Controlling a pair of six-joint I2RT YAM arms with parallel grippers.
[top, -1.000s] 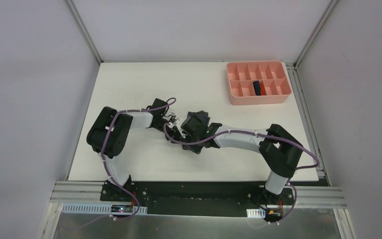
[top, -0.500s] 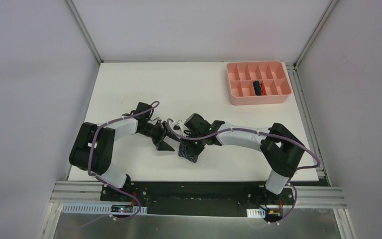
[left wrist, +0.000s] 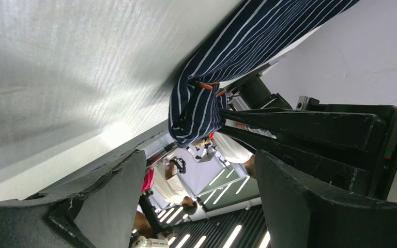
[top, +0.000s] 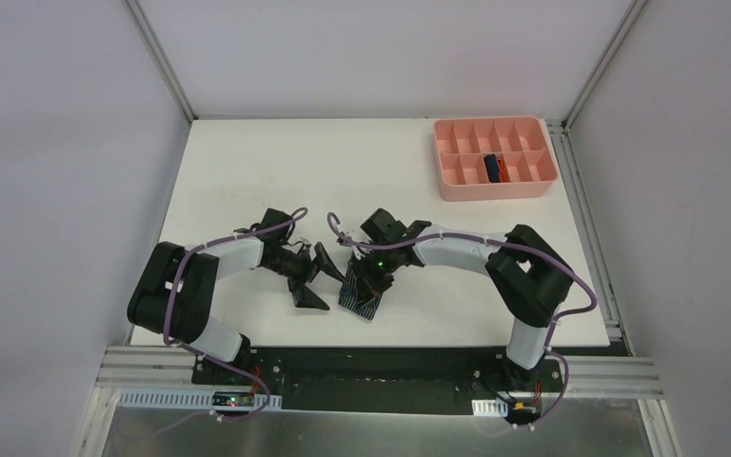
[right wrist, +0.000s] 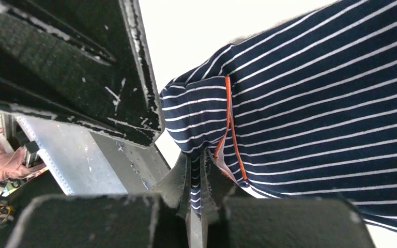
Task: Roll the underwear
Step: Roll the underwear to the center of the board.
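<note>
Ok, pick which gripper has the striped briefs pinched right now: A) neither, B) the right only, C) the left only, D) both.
B: the right gripper is shut on a fold of the striped briefs, while the left gripper stands open beside them with nothing between its fingers.

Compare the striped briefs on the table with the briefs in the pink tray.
The striped briefs lie spread on the table; the tray briefs sit bundled small in one compartment of the tray. The right gripper pinches the striped briefs; nothing touches the tray briefs. Both are dark blue with orange.
</note>
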